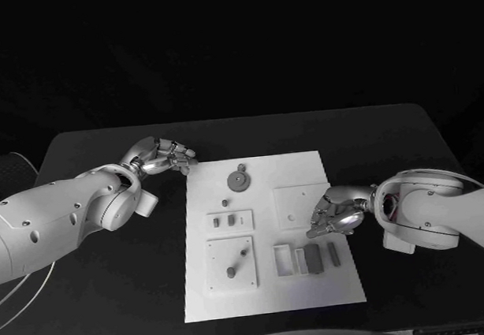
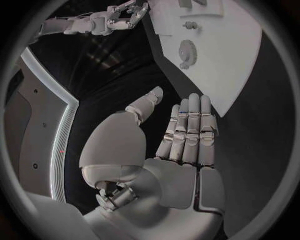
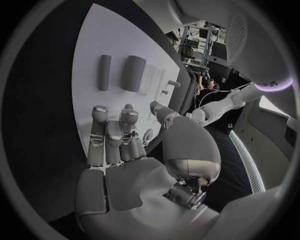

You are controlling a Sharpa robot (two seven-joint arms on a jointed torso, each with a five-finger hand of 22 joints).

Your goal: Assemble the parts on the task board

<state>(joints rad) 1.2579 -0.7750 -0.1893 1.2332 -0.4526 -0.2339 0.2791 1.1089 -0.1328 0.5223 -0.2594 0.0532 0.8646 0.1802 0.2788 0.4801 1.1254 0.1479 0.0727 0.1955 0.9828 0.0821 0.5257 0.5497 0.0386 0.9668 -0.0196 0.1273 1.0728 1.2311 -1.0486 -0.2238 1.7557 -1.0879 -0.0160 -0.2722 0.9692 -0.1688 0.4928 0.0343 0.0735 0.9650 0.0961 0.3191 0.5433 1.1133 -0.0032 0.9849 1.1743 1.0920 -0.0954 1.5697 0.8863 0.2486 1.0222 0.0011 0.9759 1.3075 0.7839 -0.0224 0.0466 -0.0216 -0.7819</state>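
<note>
Two bare hands beside task board [image 1: 311, 165]

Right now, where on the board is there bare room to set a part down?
The board's far right corner, beyond the gear, is bare, and so is the near strip below the blocks. The middle is crowded with parts, and the right hand hangs over the right edge.

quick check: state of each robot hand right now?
Left robot hand: open, fingers extended, holding nothing, off the task board's left edge.
Right robot hand: open, holding nothing, over the board's right side.
</note>
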